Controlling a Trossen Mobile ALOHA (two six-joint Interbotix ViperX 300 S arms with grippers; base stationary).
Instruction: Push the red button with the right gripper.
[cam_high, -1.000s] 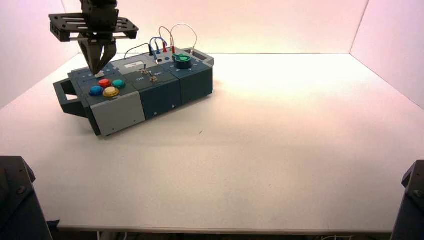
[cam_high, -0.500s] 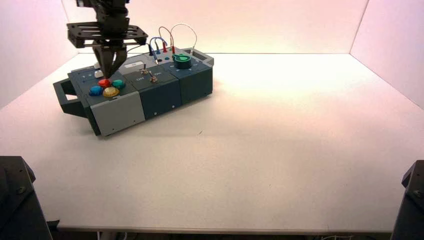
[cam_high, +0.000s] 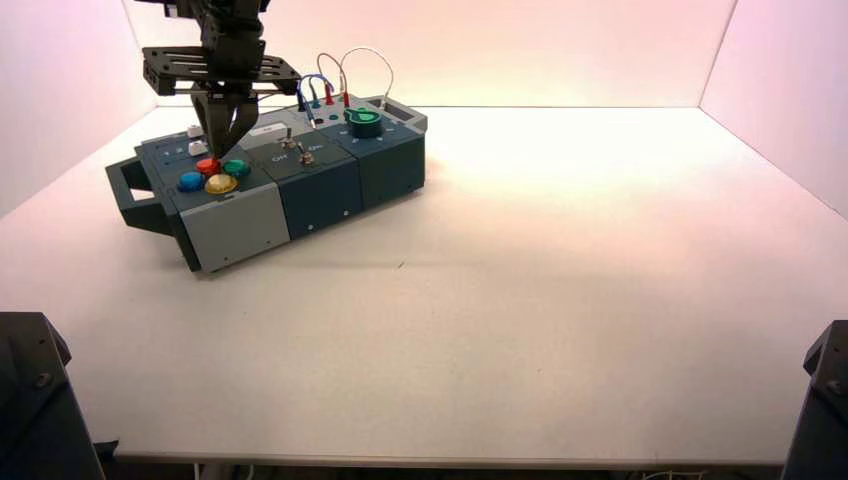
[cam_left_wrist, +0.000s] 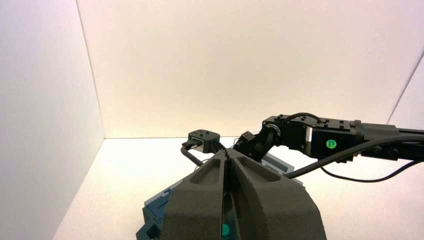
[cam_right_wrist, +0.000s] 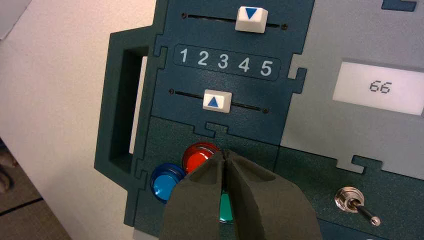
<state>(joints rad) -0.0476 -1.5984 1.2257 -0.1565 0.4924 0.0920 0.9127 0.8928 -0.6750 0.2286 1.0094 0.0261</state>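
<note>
The red button (cam_high: 208, 165) sits in the four-button cluster at the left end of the box (cam_high: 235, 225). My right gripper (cam_high: 223, 153) hangs over that cluster, fingers shut and pointing down. In the right wrist view its closed tips (cam_right_wrist: 225, 152) lie at the red button's (cam_right_wrist: 197, 156) rim, on the side toward the green button (cam_right_wrist: 226, 210). Whether they touch it, I cannot tell. The blue button (cam_right_wrist: 166, 182) is beside the red one. My left gripper (cam_left_wrist: 227, 154) is shut and parked away from the box, looking toward it.
A yellow button (cam_high: 221, 184) is nearest the front. Behind the cluster are two white sliders (cam_right_wrist: 217, 101) (cam_right_wrist: 251, 19) around a 1–5 scale, and a display (cam_right_wrist: 382, 88) reading 66. Toggle switches (cam_high: 297, 150), a green knob (cam_high: 365, 122) and looped wires (cam_high: 345, 70) follow to the right.
The right gripper has moved to the right and down, from above the sliders to the red button, staying shut.
</note>
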